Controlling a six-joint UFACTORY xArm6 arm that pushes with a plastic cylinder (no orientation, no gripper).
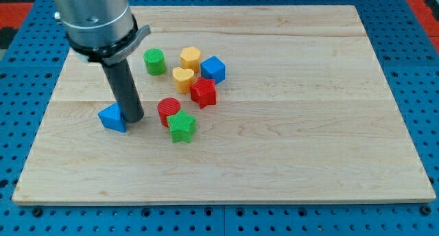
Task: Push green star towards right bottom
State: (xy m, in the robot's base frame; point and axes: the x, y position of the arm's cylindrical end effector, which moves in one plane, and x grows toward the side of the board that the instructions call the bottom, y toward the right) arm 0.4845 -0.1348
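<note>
The green star (pixel 182 127) lies left of the board's middle, touching the red cylinder (pixel 168 110) just above and left of it. My tip (pixel 133 119) rests on the board to the star's left, about 70 px away. It stands right beside the blue triangle block (pixel 113 118), on that block's right side. The rod rises from the tip to the arm's grey body at the view's top left.
A cluster sits above the star: red star (pixel 204 92), yellow heart (pixel 182 78), yellow hexagon block (pixel 191 57), blue cube (pixel 212 69) and green cylinder (pixel 155 61). The wooden board (pixel 309 126) lies on a blue perforated table.
</note>
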